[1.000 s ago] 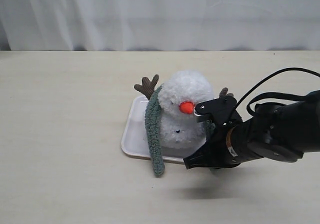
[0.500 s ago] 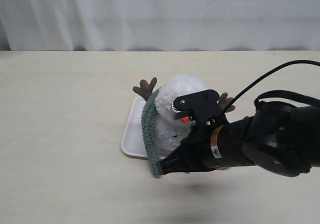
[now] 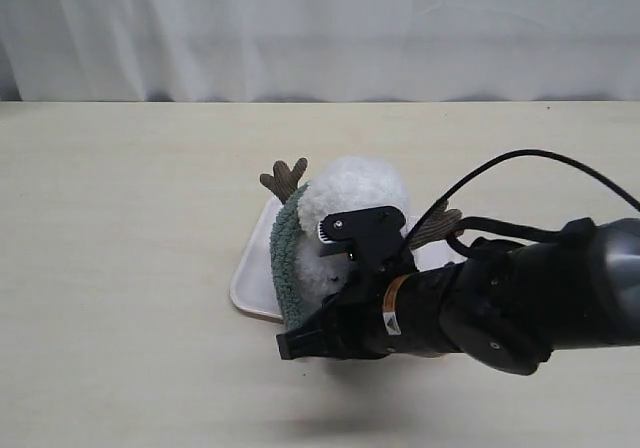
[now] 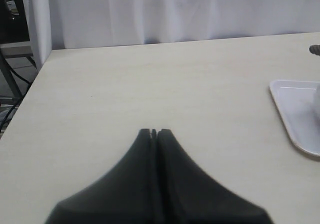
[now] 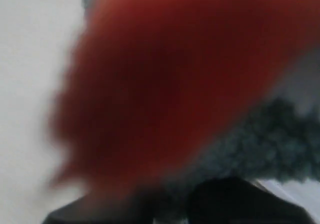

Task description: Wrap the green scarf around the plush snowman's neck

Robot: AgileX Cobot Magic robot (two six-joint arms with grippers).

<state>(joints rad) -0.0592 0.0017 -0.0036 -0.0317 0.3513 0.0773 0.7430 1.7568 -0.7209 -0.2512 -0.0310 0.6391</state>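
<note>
Green scarf [image 3: 283,260], one, drapes one plush snowman [image 3: 355,183]; left fingers [image 4: 146,151] closed, right fingers [image 5: 227,201]: cannot tell.

Left end effector [image 4: 154,132] closed.

The right arm [image 3: 530,303] is showing a bulky, rounded black casing with a dull sheen. A thin black cable [image 3: 520,154] is arching over it. A small orange-and-white label [image 3: 394,310] is ringing its wrist, and a flat black plate [image 3: 362,231] there is carrying a pale screw. The left gripper [image 4: 154,132] is showing matte black, tapering jaws.
</note>
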